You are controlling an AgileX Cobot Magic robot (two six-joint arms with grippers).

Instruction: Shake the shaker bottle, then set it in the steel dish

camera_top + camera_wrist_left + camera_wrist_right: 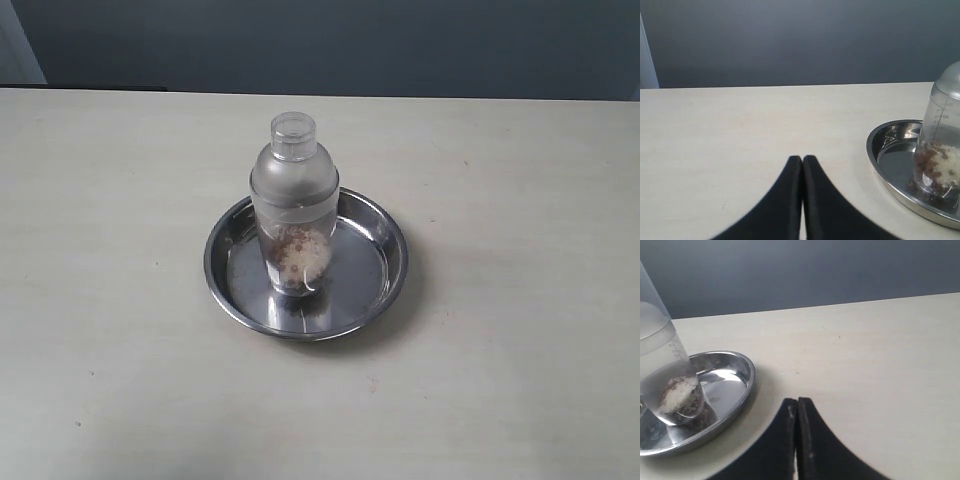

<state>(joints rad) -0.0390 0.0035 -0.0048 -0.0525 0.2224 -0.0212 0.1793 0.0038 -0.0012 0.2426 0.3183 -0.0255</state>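
The shaker bottle (294,205), frosted clear plastic with a domed top and small cap, stands upright inside the steel dish (380,232) at the table's middle. Brownish and white granules lie at its bottom. Neither gripper shows in the exterior view. In the left wrist view my left gripper (802,159) is shut with nothing in it, apart from the dish (890,131) and the bottle (942,150). In the right wrist view my right gripper (797,401) is shut and empty, beside the dish (735,362) holding the bottle (665,380).
The pale table (120,300) stretches around the dish on all sides. A dark wall (330,40) rises behind its far edge.
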